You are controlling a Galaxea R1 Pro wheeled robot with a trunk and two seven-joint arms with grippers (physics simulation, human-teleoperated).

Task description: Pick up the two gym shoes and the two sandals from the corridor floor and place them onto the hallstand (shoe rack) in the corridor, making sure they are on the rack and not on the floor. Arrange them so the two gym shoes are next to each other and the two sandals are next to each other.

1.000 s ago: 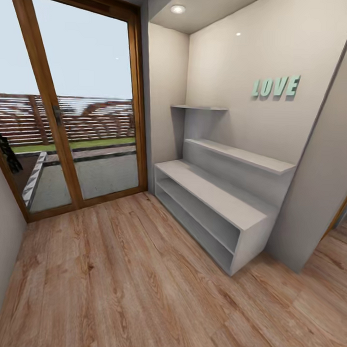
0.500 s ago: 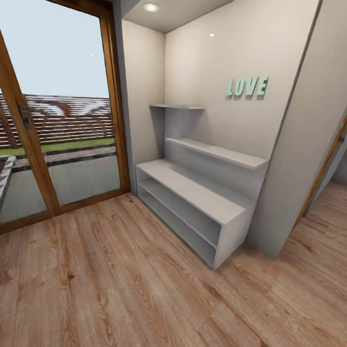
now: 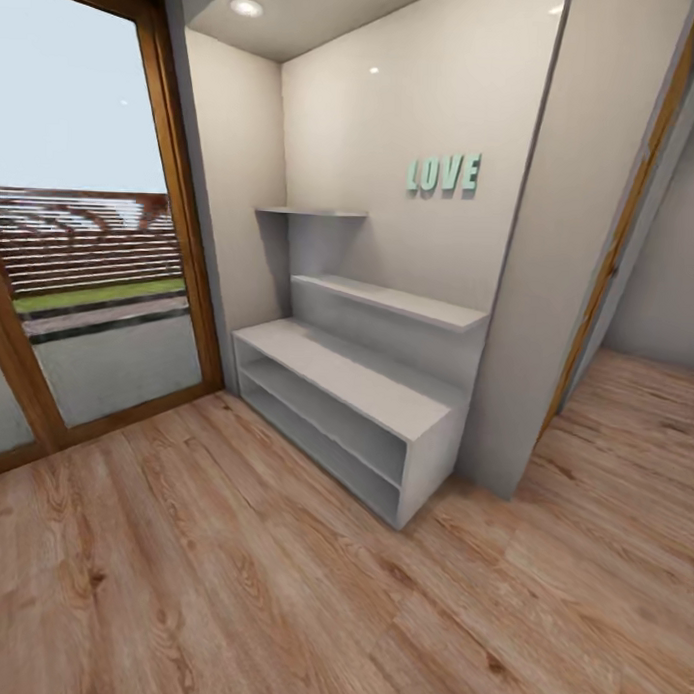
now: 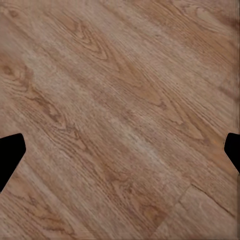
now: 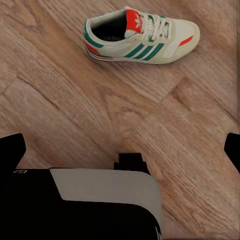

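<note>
1. One glass door (image 3: 81, 238) with a wooden frame stands at the left of the head view, with bare wooden floor (image 3: 229, 583) in front of it
2. Next along, the pale shoe rack (image 3: 335, 407) sits in a wall recess under the word LOVE (image 3: 444, 175); its top and both shelf rows carry no shoes, so by my reading none of the sorting is done yet
3. To the right, a doorway (image 3: 630, 257) opens onto more floor
4. Left gripper (image 4: 120, 155) hangs over plain planks, fingertips wide apart at the frame edges, holding nothing
5. Right gripper (image 5: 122, 150) also points down, fingers spread and empty; one gym shoe (image 5: 141, 35) lies upright on the floor ahead of it, well apart, probably the first pick
</note>
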